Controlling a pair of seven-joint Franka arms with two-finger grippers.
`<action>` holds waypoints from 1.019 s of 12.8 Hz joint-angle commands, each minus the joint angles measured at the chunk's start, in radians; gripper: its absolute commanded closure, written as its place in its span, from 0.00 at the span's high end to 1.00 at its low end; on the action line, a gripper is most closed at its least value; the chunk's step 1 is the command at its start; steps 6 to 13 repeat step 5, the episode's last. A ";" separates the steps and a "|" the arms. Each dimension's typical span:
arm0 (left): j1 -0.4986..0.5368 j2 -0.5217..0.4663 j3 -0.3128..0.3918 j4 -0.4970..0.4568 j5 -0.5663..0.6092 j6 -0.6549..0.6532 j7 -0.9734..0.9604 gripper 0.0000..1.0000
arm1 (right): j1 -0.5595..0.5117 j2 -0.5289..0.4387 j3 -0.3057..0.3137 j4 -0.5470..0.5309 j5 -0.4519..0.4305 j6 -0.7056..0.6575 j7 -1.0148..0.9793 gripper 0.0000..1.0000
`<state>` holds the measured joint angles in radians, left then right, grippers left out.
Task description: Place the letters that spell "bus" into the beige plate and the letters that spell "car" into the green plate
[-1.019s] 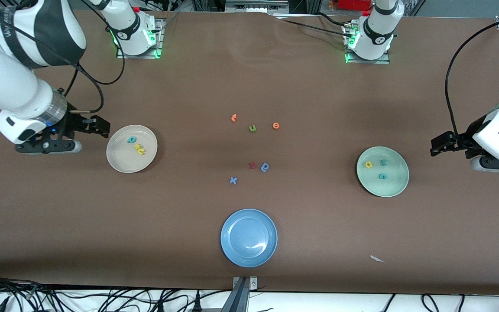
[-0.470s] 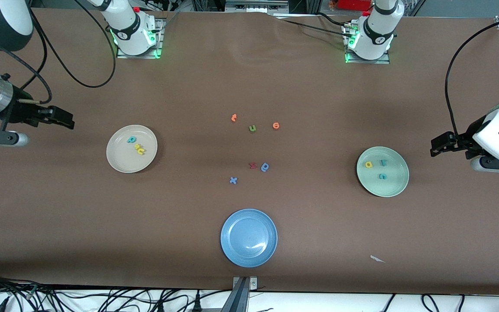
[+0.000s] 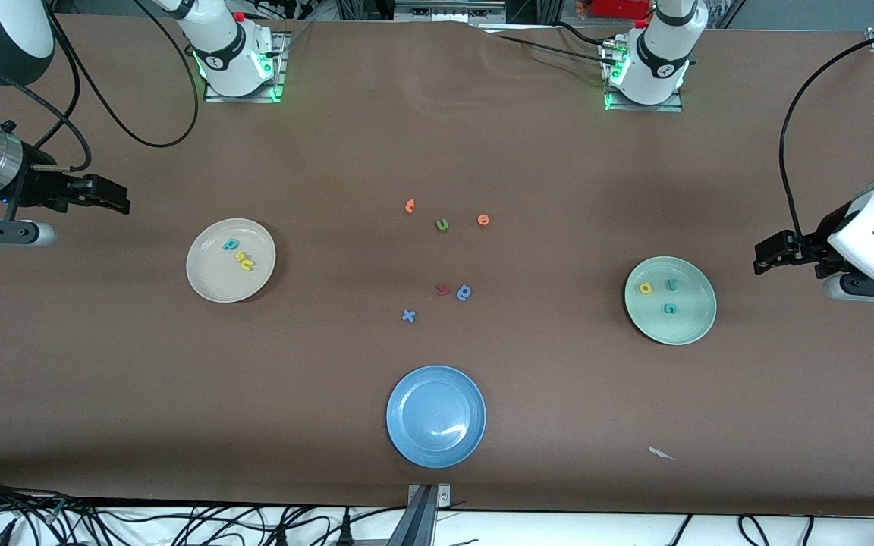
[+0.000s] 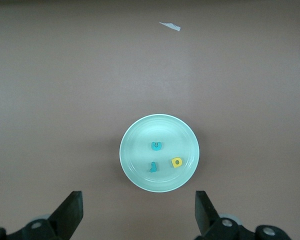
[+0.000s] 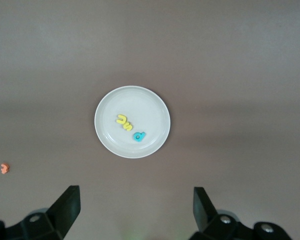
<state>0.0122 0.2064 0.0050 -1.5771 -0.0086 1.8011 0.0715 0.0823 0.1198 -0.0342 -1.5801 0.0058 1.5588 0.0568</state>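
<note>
Front view shows both words sorted. The beige plate [image 3: 231, 260], toward the right arm's end of the table, holds the teal b [image 3: 231, 244], yellow u [image 3: 247, 264] and yellow s [image 3: 240, 257] (the two yellows touch). The green plate [image 3: 670, 300], toward the left arm's end, holds the yellow a [image 3: 646, 288], teal r [image 3: 671, 285] and teal c [image 3: 669, 308]. Stray letters [image 3: 442, 224] lie mid-table, and the blue plate [image 3: 435, 416] holds nothing. The right gripper [image 3: 114, 199] and left gripper [image 3: 767, 254] hang wide open and empty above bare table by their plates. Nothing appears left to do.
</note>
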 commanded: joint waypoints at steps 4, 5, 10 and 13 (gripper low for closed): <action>-0.003 -0.009 0.000 -0.008 0.024 0.004 0.008 0.99 | -0.062 -0.045 0.074 -0.041 0.010 0.003 -0.023 1.00; -0.003 -0.007 0.000 -0.008 0.024 0.004 0.008 0.99 | -0.062 -0.043 0.076 -0.038 0.003 0.001 -0.026 1.00; -0.003 -0.007 0.000 -0.008 0.024 0.004 0.008 0.99 | -0.062 -0.043 0.076 -0.038 0.003 0.001 -0.026 1.00; -0.003 -0.007 0.000 -0.008 0.024 0.004 0.008 0.99 | -0.062 -0.043 0.076 -0.038 0.003 0.001 -0.026 1.00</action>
